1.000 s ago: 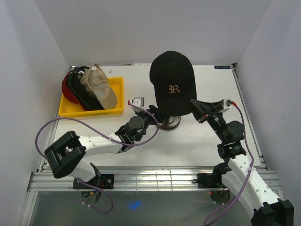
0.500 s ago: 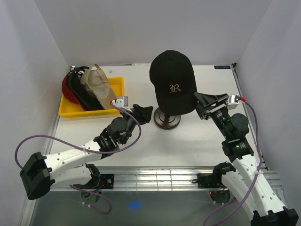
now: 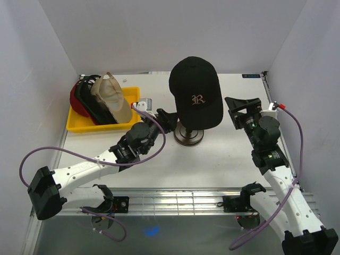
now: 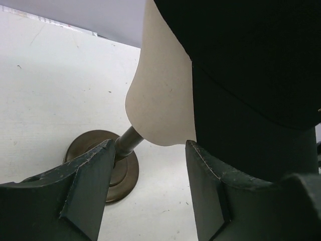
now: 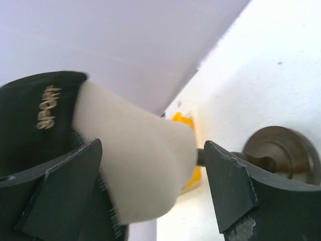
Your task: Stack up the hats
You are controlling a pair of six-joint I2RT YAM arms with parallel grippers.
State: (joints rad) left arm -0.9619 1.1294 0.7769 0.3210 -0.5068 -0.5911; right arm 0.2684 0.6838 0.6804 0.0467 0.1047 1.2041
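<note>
Caps in two places decide the coming move. The black cap [image 3: 194, 87] with the gold R sits on the mannequin head [image 4: 160, 100] at the middle of the bench [image 3: 223, 159], brim pointing toward 6 o'clock in the top view. The tan cap [image 3: 114, 98], dark caps [image 3: 84, 94] and the red cap [image 3: 76, 105] lean nested on edge in the yellow tray [image 3: 79, 126] at the far left.

The left end effector [image 3: 166, 118] hovers just beside the stand [image 3: 189, 137], at 9 o'clock from it, released, with nothing between its fingers. Its wrist view looks past both fingers at the head's underside and the black cap's edge, so it faces roughly 3 o'clock, away from the tray. The right end effector [image 3: 241, 103] stands at 3 o'clock from the black cap, near but apart, likewise released and holding nothing.

From the left end effector the tray's caps lie toward 10 o'clock, near; from the right one they lie well apart, beyond the mannequin. I judge the left arm the nearer for the next cap. The tan cap is foremost, its brim slanting toward 5 o'clock, so the wrist would have to swing round to meet it
</note>
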